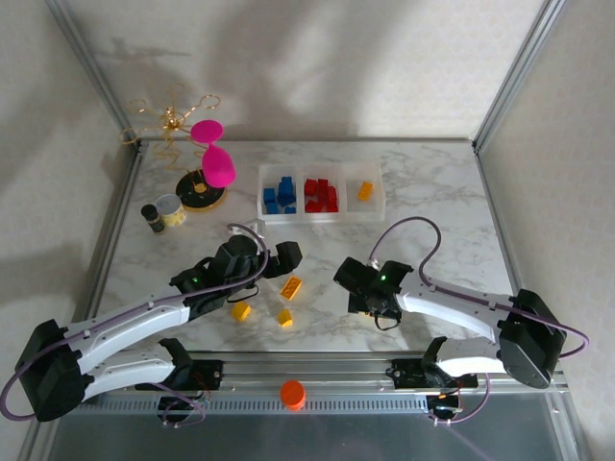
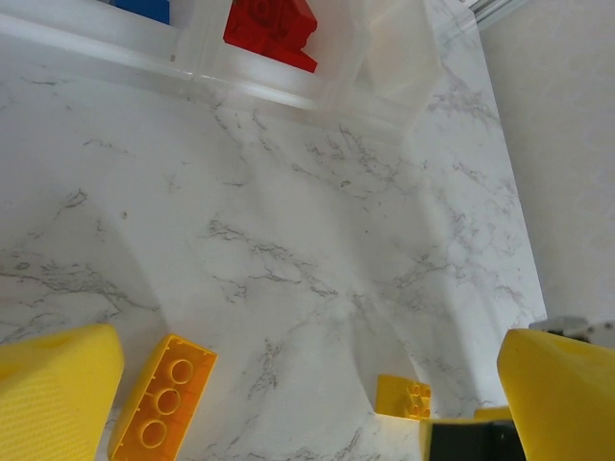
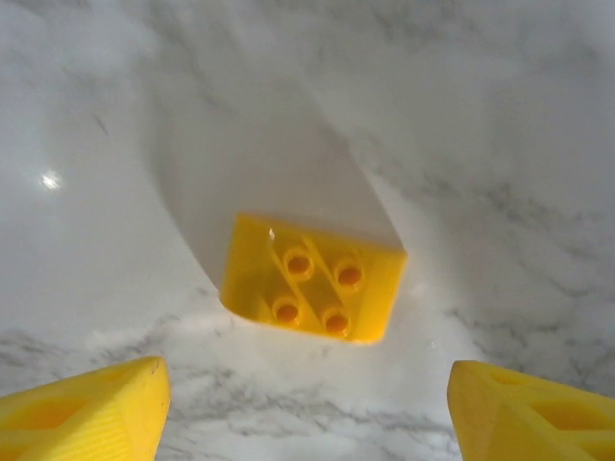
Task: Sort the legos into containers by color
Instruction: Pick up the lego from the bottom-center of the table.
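Four studs face up on the yellow slope brick [image 3: 312, 279], lying free near the tabletop's [image 3: 480, 144] near edge, under the right gripper [image 3: 307, 413], jaws wide. Centre over it, descend, and pinch its flat sides. Left gripper [image 2: 307, 403] is spread wide, holding nothing.

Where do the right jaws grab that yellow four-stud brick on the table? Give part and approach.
Best take the yellow four-stud brick by its two opposite side walls, left and right in the right wrist view, coming straight down. It lies flat, studs up, with bare marble table around it, and the open jaws stand wider than it.
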You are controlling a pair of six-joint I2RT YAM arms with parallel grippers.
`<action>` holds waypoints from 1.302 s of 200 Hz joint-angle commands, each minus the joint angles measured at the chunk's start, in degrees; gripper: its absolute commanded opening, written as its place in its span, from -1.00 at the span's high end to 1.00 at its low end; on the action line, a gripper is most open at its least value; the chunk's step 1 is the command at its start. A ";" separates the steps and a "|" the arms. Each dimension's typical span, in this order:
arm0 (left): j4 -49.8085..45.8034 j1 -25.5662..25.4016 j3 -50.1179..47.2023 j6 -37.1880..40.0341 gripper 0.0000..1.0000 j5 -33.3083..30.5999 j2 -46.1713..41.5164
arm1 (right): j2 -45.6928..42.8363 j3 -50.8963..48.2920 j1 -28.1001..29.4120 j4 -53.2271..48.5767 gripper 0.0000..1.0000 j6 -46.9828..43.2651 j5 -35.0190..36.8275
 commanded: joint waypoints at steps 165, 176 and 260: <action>1.33 -0.52 0.11 -1.27 -0.99 -1.40 4.59 | 2.16 -7.74 -14.72 12.11 -0.56 -8.09 0.73; 1.52 -0.43 0.66 -1.20 -0.99 -1.23 5.47 | 2.36 -8.11 -14.73 14.10 -0.52 -9.80 -0.48; 1.20 -0.34 1.66 -1.72 -0.99 -3.13 6.50 | 6.13 -8.32 -13.06 21.70 -0.27 -15.73 -5.48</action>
